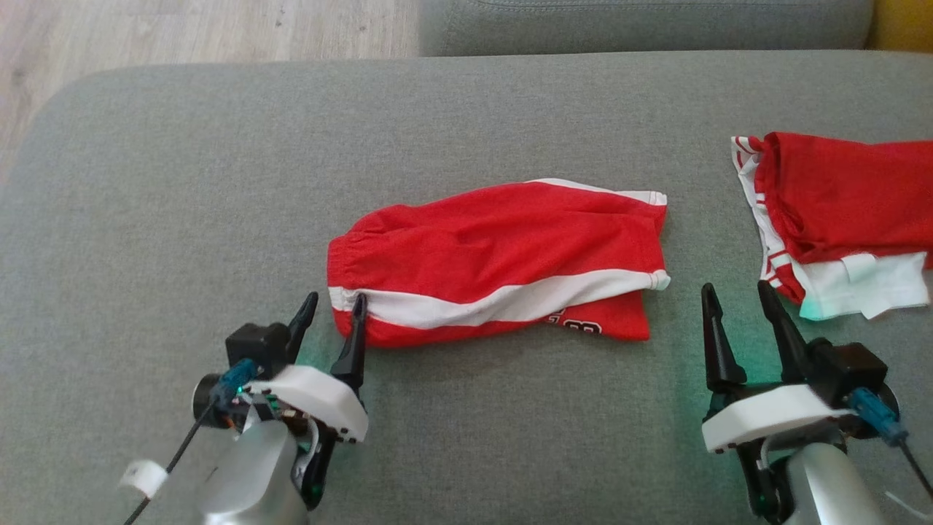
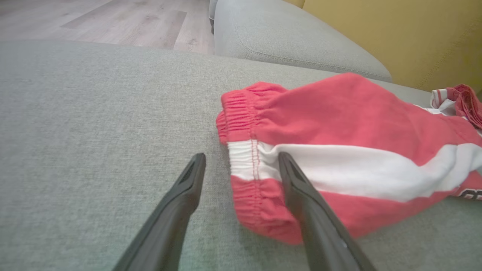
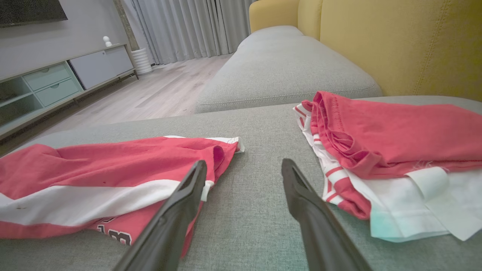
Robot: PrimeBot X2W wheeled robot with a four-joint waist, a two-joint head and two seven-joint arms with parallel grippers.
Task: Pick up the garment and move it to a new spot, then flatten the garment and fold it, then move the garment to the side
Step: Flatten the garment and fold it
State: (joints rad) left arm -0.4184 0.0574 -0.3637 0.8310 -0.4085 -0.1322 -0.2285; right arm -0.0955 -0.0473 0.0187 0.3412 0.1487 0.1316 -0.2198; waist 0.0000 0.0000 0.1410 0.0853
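Observation:
The garment [image 1: 496, 262] is a pair of red shorts with a white stripe, folded in half and lying flat in the middle of the grey cushion. My left gripper [image 1: 334, 305] stands open at its waistband end, one finger over the white stripe and one off the cloth [image 2: 241, 160]. The elastic waistband [image 2: 244, 113] lies just ahead of those fingers. My right gripper [image 1: 736, 293] is open with nothing in it, on bare cushion just right of the shorts' leg hem [image 3: 222, 150]. From the right wrist, its fingers [image 3: 244, 167] point between the shorts and another garment.
A second folded red and white garment [image 1: 838, 219] lies at the right of the cushion [image 1: 182, 182]. Another grey cushion [image 3: 278, 64] and a yellow backrest [image 3: 406, 41] lie beyond. Wooden floor [image 1: 182, 29] runs past the far edge.

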